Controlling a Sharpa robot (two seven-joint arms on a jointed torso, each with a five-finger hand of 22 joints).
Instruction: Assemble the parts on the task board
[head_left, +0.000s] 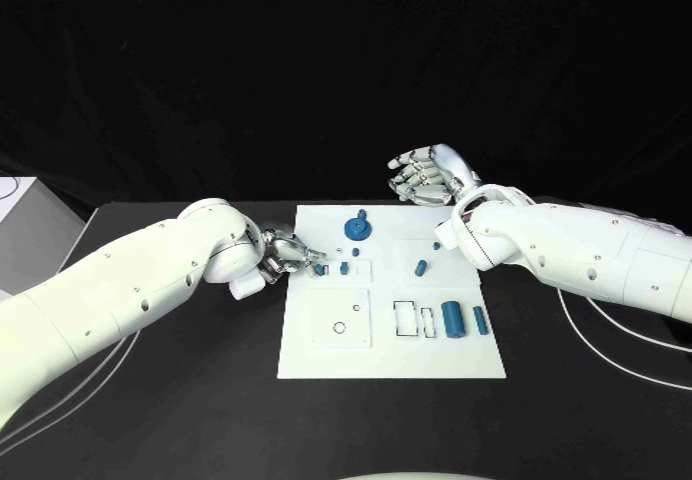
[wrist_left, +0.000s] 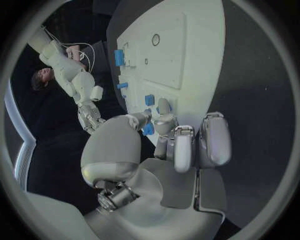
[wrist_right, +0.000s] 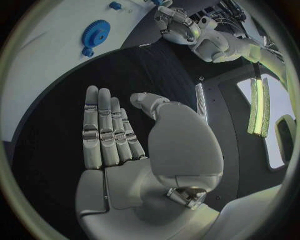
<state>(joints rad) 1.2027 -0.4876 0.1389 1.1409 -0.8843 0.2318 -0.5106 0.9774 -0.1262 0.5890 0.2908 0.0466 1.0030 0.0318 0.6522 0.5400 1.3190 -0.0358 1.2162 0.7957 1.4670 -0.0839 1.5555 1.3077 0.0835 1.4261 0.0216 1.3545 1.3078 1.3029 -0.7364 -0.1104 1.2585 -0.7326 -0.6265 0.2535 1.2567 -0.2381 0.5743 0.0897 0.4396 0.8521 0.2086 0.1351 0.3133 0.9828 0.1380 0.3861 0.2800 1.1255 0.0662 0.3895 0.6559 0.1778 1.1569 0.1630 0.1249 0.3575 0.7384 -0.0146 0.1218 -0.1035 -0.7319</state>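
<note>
Two hands work over a black desk (head_left: 173, 400) with a white board (head_left: 325, 355) in its middle. On the near half of the board, toward its right edge, a blue cylinder (head_left: 453, 319) stands beside a thinner blue pin (head_left: 480, 320), and just left of them are two small rectangular slots (head_left: 407, 320). A small ring (head_left: 339, 328) lies in the square field left of these slots.

Farther back, at the left edge of the board, the left hand (head_left: 286, 252) reaches in. Its fingers (wrist_left: 184, 147) are curled close together, and a small blue part (head_left: 319, 268) sits at their tips; the left wrist view shows this part (wrist_left: 148, 129) pressed between the thumb and a finger, so the hand holds it. Just beside it another short blue peg (head_left: 348, 267) stands on the board. A slanted blue piece (head_left: 421, 267) lies more to the right, and one more small blue piece (head_left: 436, 243) lies near the right edge.

Near the far edge of the board sits a blue gear (head_left: 358, 229).

Beyond the far right corner of the board the right hand (head_left: 430, 175) hangs over the bare desk. Its fingers (wrist_right: 103, 127) are straight and side by side, with the palm open, and it holds nothing.
</note>
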